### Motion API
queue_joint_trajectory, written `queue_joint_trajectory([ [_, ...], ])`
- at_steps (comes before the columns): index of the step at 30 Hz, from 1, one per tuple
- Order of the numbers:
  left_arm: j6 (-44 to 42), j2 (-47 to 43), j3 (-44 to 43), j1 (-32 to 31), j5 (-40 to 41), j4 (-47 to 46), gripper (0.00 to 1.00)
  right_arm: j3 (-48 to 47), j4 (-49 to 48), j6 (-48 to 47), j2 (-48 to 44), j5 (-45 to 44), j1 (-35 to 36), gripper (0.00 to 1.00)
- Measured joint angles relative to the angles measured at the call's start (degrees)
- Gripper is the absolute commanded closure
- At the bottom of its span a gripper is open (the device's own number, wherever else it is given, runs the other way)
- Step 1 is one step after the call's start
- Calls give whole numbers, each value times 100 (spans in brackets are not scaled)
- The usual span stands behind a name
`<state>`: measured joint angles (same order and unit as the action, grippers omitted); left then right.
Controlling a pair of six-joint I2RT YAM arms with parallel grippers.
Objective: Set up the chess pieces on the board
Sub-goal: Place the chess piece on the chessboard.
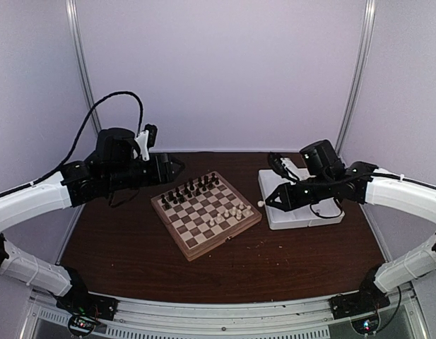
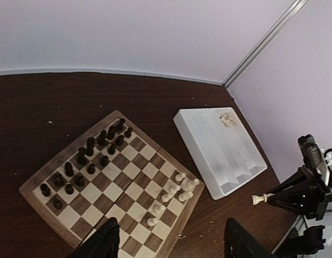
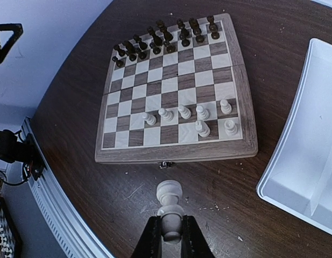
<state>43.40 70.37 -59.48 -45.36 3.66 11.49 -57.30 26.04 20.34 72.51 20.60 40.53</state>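
Dark brown chess figures (image 3: 166,37) line the upper rows of the square wooden chessboard (image 3: 176,154). Only seven cream-white chess pieces (image 3: 184,112) stand at its lower right. At bottom centre the right tool (image 3: 168,232) pinches a cream pawn (image 3: 169,200). The left tool (image 2: 171,242) gapes empty. Most white pieces look not yet placed.

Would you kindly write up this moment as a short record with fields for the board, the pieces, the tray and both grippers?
board: angled on the dark table
dark pieces: two rows on its far side
cream pieces: several on the tray-side squares
white tray: beside the board, a few more cream figures in one far corner
right gripper: shut on one cream piece, over the table between tray and board
left gripper: open, empty
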Motion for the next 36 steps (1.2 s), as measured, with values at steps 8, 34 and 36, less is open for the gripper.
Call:
queue_joint_trajectory([
  [8,-1285,-424,7,0,684,684,21,-1132,776,-271,1231,-254,372,100],
  [34,-2208,-671,400,0,1569,1344,2,-3847,2221,-802,4155,-1593,1137,100],
  [36,-2247,-671,402,0,1578,1344,2,-3943,2295,-813,4264,-1676,1137,100],
])
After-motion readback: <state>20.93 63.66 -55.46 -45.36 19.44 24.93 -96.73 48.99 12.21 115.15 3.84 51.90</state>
